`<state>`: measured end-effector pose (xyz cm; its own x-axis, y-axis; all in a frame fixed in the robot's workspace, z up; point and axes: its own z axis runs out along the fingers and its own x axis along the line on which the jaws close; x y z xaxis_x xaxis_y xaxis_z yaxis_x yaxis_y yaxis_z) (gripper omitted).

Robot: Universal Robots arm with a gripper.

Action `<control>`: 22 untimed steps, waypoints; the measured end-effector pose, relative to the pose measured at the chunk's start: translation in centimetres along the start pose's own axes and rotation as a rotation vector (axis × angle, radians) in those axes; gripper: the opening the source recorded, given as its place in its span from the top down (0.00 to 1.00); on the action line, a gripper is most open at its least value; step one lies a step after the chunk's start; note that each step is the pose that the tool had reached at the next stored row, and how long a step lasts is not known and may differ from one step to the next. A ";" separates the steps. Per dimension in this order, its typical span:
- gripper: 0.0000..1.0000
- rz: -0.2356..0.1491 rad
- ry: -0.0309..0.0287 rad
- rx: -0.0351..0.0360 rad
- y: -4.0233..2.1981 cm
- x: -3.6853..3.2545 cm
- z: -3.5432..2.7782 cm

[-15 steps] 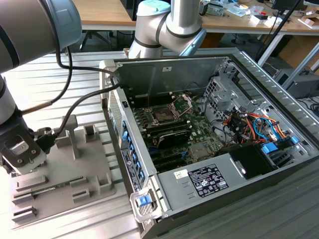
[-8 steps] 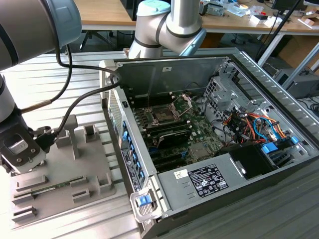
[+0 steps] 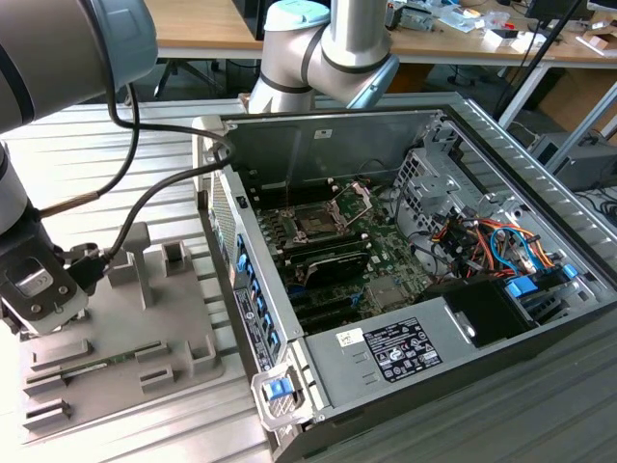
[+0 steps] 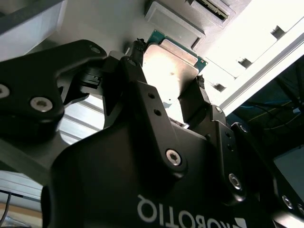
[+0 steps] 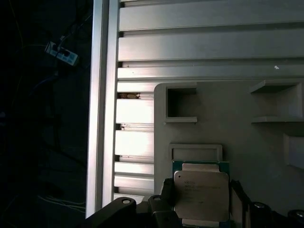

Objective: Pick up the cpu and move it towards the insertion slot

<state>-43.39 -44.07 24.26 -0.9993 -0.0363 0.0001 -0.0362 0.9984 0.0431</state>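
Ribbed aluminium bench (image 3: pixel 193 424) runs under everything in the exterior view. At the far left of that frame I have the gripper (image 3: pixel 43 318) low over the grey fixture tray (image 3: pixel 125 338). In both wrist views its fingers (image 4: pixel 135 61) are closed on opposite edges of the cpu (image 5: pixel 201 194), held over the tray. Right of centre lies the open computer case (image 3: pixel 289 145), with the insertion slot (image 3: pixel 316 224) on its board, well apart from the cpu.
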 end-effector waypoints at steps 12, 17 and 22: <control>0.45 0.000 0.0001 0.0000 0.01 0.00 -0.32; 0.45 0.000 0.0000 0.0000 0.02 0.00 -0.50; 0.45 0.000 0.0000 0.0000 0.03 0.00 -0.66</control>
<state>-43.39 -44.07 24.92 -0.9993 -0.0363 0.0001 -0.0362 0.9984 0.0431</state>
